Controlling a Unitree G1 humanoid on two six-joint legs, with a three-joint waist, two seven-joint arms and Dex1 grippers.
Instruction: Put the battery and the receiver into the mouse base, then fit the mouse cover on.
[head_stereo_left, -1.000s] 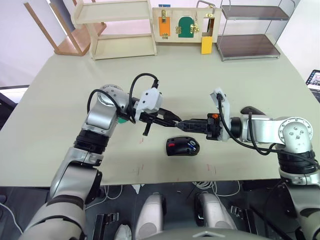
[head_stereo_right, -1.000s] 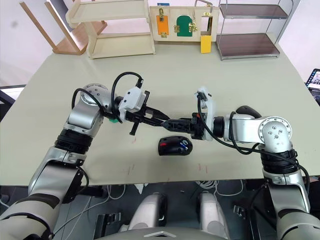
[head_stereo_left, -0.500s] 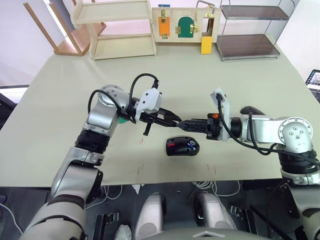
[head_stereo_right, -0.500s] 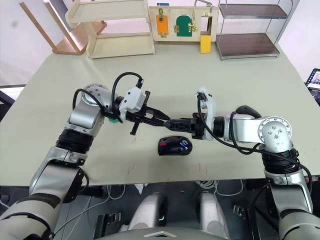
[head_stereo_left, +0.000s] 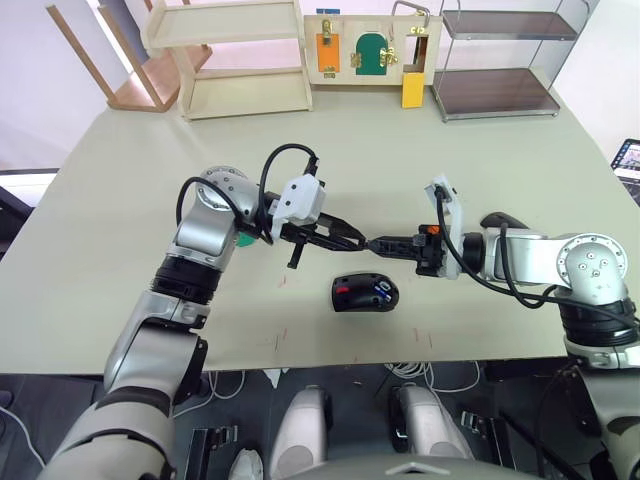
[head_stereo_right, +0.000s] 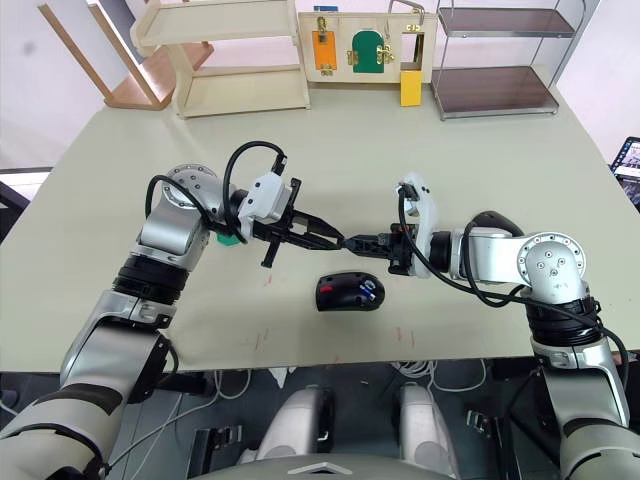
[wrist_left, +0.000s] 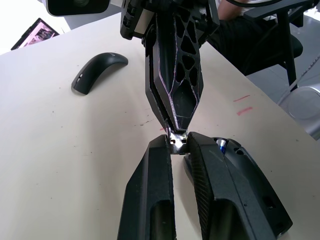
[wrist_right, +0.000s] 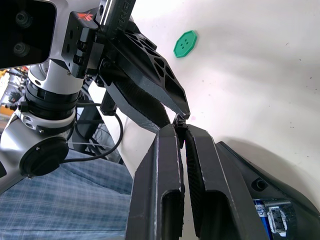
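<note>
The mouse base (head_stereo_left: 358, 297) lies black on the table near the front edge, with a red patch at its left end. The blue battery (head_stereo_left: 381, 290) sits in its compartment. Just above and behind the base, my left gripper (head_stereo_left: 362, 242) and right gripper (head_stereo_left: 372, 243) meet tip to tip. The tiny receiver (wrist_left: 175, 141) is pinched where the tips meet. Both pairs of fingers look shut on it. The mouse cover (wrist_left: 99, 70), a smooth black shell, rests on the table behind my right forearm.
A flat green disc (wrist_right: 185, 44) lies on the table by my left arm. A wooden shelf (head_stereo_left: 240, 55), a latch board (head_stereo_left: 365, 50) and a metal rack (head_stereo_left: 500, 65) line the table's far edge. A screen (head_stereo_left: 629, 160) shows at the right edge.
The meeting point of the two grippers has shifted slightly to the right: the right gripper drew back a little and the left gripper stayed in place. The mouse base has not moved.
</note>
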